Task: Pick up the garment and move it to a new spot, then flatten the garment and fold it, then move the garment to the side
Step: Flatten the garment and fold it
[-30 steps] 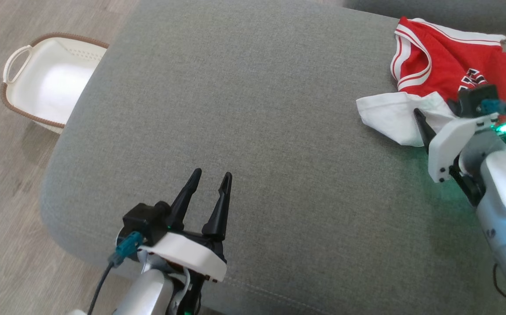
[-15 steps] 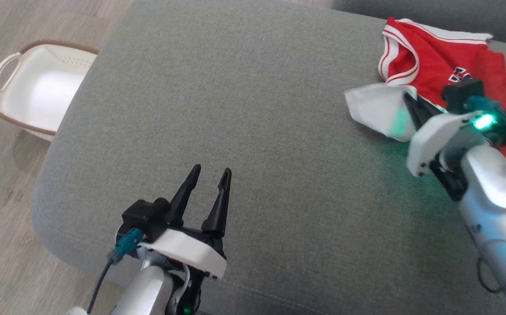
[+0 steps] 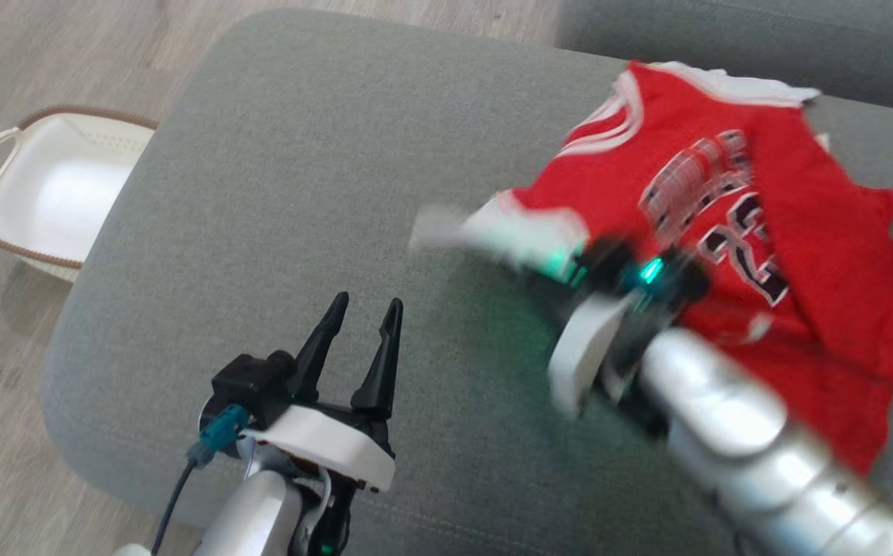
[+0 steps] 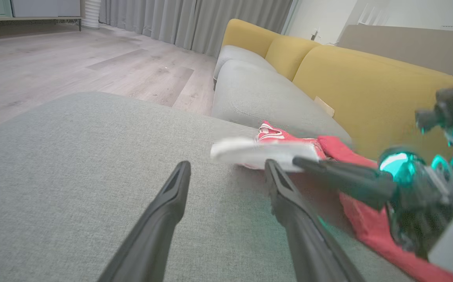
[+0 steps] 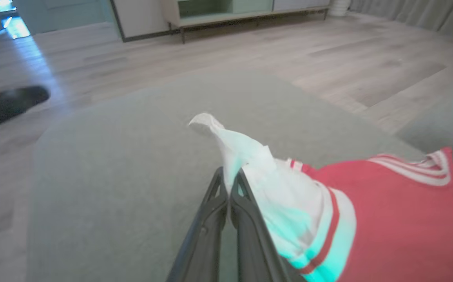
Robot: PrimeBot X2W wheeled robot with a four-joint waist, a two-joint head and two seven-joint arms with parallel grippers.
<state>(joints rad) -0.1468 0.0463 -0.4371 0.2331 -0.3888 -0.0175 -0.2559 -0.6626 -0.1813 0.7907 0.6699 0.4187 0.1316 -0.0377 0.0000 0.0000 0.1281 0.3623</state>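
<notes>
The head view looks steeply down on the broad grey fabric cushion (image 3: 323, 154). The left wrist view skims low over it toward a yellow upholstered sofa back (image 4: 367, 78), upper right. The right wrist view, just as low, faces pale wooden floor (image 5: 289, 51). All share the red-and-white sports jersey (image 3: 817, 324).

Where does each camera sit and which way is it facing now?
Head view: on the head, looking down at the grey cushion, jersey and basket; left gripper lower left, right arm at right.
Left wrist view: on the left wrist, along its open fingers, across the cushion toward the yellow sofa.
Right wrist view: on the right wrist, along its shut fingers pinching the white sleeve, toward wood floor.
Shared: both wrist views show the sleeve.
</notes>
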